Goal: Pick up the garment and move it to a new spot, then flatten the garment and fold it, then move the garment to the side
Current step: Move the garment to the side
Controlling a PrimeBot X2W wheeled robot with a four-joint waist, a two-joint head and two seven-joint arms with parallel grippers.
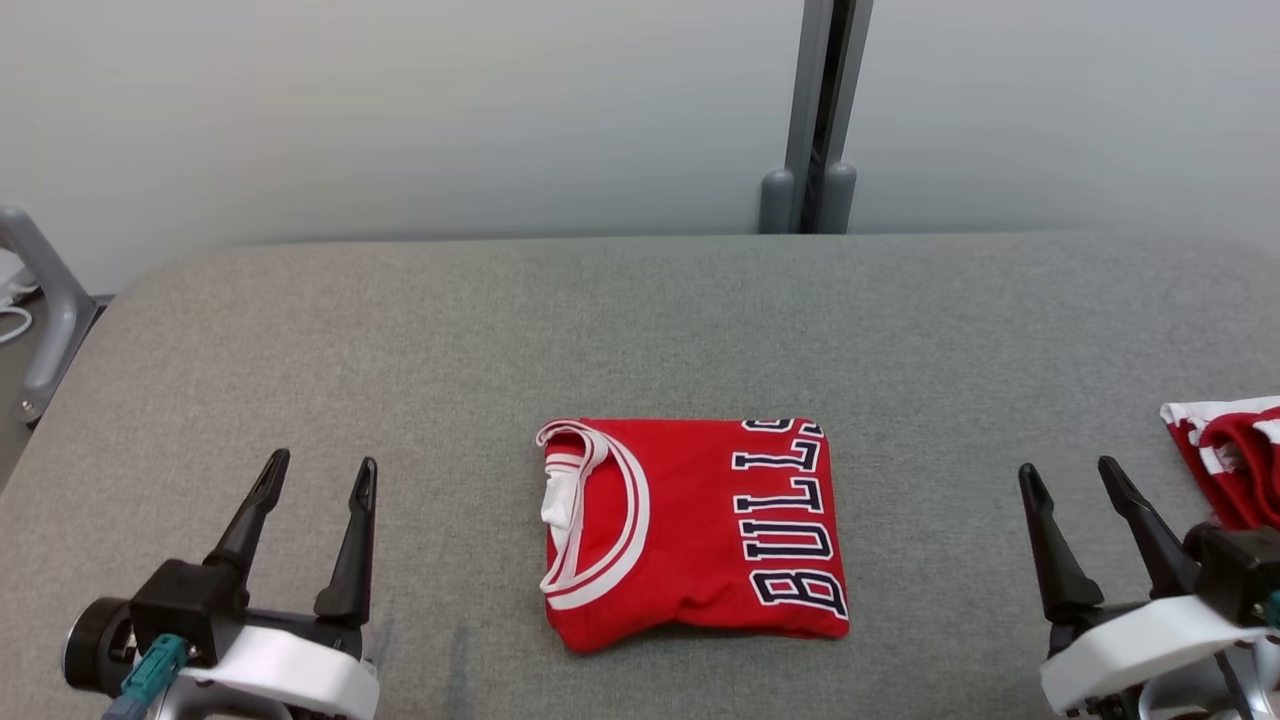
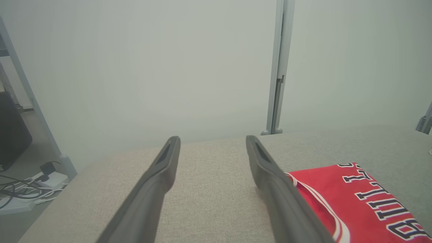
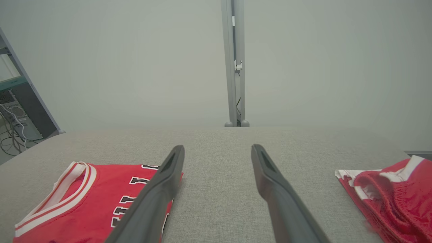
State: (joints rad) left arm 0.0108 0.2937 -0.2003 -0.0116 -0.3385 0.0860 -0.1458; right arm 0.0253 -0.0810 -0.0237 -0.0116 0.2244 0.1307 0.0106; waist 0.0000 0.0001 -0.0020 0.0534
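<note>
The garment is a red jersey with white-trimmed neckline and dark "BULLS" lettering, folded into a square at the middle of the grey table. It also shows at the lower right of the left wrist view and the lower left of the right wrist view. My left gripper hovers open left of it, apart from the cloth, nothing between its fingers. My right gripper stands open to the garment's right, also holding nothing; its fingers frame bare table.
A second red and white garment lies bunched at the table's right edge, close to my right gripper, seen too in the right wrist view. A grey post rises behind the table. A metal frame and cables sit off the left side.
</note>
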